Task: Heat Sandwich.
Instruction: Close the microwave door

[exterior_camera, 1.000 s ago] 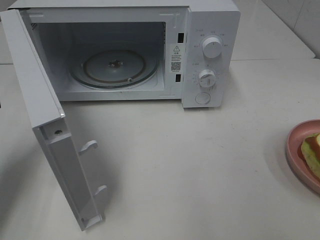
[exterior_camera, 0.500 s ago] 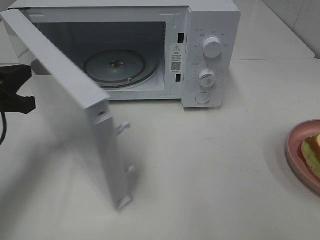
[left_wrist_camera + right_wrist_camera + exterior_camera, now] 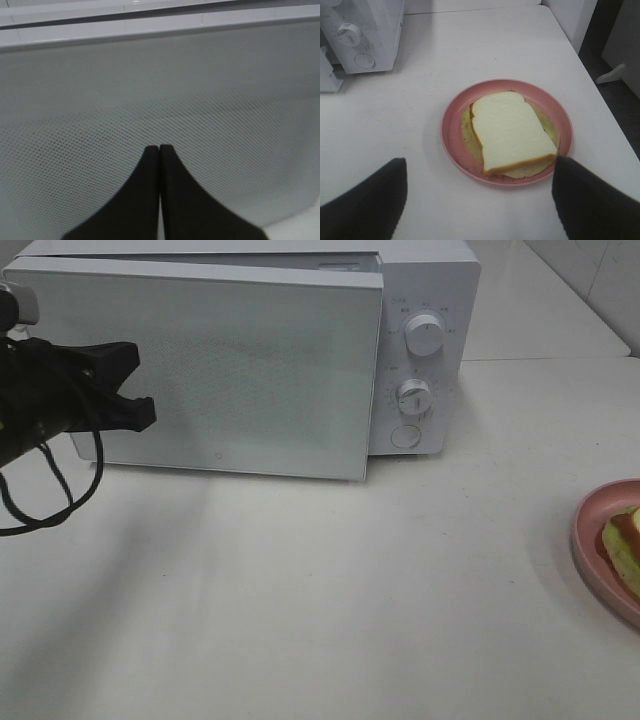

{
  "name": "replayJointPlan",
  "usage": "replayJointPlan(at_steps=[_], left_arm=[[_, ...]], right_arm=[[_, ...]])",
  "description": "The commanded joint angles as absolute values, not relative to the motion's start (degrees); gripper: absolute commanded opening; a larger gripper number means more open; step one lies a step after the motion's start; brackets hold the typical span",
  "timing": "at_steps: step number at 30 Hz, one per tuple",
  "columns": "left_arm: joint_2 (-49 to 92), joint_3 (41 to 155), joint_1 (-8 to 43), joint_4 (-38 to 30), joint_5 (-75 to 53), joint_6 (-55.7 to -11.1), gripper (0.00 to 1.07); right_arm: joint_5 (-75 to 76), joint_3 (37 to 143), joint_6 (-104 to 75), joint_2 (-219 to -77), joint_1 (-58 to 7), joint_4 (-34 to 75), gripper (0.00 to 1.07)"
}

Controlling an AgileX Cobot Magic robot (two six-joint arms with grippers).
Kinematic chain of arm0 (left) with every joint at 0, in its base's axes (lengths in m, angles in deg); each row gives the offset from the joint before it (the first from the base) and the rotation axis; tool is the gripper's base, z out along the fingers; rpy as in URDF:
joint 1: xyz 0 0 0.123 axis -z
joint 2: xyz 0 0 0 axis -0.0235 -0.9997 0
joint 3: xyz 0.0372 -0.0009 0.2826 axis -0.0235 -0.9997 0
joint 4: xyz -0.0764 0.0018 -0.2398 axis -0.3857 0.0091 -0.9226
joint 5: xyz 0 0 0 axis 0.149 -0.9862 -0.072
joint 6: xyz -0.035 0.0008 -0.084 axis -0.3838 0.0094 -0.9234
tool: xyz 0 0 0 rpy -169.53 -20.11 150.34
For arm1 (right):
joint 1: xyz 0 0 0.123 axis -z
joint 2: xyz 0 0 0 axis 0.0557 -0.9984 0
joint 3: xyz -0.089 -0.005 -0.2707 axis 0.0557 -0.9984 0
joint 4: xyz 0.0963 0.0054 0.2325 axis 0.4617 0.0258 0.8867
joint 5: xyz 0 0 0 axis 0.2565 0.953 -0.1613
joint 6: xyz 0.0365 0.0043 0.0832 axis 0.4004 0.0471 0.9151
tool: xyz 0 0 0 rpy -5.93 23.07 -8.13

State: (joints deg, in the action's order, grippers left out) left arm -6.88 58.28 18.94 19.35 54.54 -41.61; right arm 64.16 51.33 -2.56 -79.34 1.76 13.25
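Observation:
The sandwich (image 3: 512, 130), pale bread over green lettuce, lies on a round pink plate (image 3: 455, 140) on the white table. In the high view the sandwich (image 3: 625, 545) and the plate (image 3: 592, 540) are cut off by the right edge. My right gripper (image 3: 480, 210) hovers open just short of the plate, one finger on each side, holding nothing. The white microwave (image 3: 425, 280) stands at the back, its door (image 3: 230, 370) swung almost flat against the front. My left gripper (image 3: 140, 388) is shut, its tips (image 3: 159, 148) against the door's dotted window.
Two knobs (image 3: 425, 335) and a round button (image 3: 405, 436) sit on the microwave's control panel. A black cable (image 3: 40, 500) loops under the left arm. The table's right edge (image 3: 600, 100) runs close to the plate.
The microwave door has swung from wide open to nearly closed, hiding the turntable. My left gripper came in from the left and followed the door. Plate and sandwich have not moved.

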Motion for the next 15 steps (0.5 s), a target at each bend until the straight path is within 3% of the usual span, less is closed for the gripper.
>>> replayJointPlan(at_steps=[1, 15], left_arm=[[-9.2, 61.1, 22.4, 14.9, 55.3, -41.3, 0.00], [-15.6, 70.5, 32.1, 2.5, 54.1, -35.9, 0.00]], right_arm=[[63.6, 51.2, -3.0, -77.8, 1.9, 13.2, 0.76], [63.6, 51.2, -3.0, -77.8, 1.9, 13.2, 0.76]])
